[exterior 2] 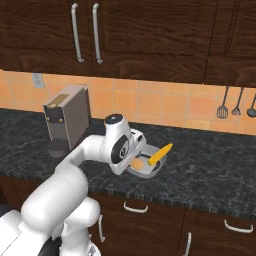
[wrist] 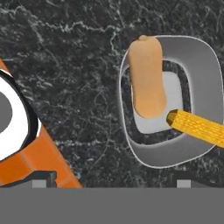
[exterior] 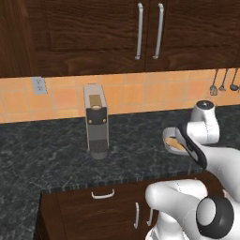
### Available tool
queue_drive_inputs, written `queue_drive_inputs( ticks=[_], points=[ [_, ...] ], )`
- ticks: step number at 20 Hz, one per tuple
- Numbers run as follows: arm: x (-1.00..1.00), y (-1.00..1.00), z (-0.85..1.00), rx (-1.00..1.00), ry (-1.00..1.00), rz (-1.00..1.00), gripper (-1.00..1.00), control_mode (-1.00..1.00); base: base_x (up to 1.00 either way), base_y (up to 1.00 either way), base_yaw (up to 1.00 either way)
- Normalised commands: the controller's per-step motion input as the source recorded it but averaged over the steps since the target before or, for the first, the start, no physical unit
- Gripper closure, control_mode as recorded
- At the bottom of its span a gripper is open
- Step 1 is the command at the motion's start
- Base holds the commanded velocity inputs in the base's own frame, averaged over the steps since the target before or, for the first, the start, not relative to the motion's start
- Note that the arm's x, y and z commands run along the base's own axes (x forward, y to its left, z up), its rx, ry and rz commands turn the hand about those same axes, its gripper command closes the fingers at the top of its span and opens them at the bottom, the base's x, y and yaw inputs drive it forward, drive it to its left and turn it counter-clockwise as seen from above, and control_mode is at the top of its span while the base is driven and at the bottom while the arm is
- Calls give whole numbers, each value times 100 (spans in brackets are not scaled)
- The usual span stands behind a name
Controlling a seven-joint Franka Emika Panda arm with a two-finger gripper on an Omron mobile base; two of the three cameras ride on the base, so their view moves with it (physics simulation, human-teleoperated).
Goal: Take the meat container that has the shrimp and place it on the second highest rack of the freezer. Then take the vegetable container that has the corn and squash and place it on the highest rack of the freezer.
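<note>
The vegetable container [wrist: 205, 65] is a grey rounded pan on the dark counter, also seen in the right base view [exterior 2: 150, 171] and in the left base view [exterior: 168, 137]. In it lie the pale tan squash [wrist: 148, 78] [exterior 2: 136, 163] and the yellow corn [wrist: 199, 127] [exterior 2: 160, 154], whose cob sticks out over the rim. My gripper [wrist: 113, 181] hovers above the counter just beside the pan, open, with nothing between its fingertips [wrist: 43, 177]. My arm hides part of the pan in both base views. The meat container, the shrimp and the freezer are out of view.
A grey coffee machine [exterior: 96, 122] [exterior 2: 67, 117] stands on the counter to the left of the pan. Dark upper cabinets [exterior 2: 85, 32] hang above the orange tiled wall. Utensils [exterior 2: 235, 102] hang at the right. Drawers [exterior: 103, 194] sit below the counter's front edge.
</note>
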Motion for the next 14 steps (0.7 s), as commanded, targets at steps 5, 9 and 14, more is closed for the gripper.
queue_drive_inputs(
  ticks=[5, 9, 14],
  points=[
    [20, 1, -39, 1, 5, 0, -100, -100, 0, 0, 0],
    [52, 0, -18, 2, 4, 0, -100, -100, 0, 0, 0],
    [35, -7, -10, 4, 3, 0, -100, -100, 0, 0, 0]
  ],
)
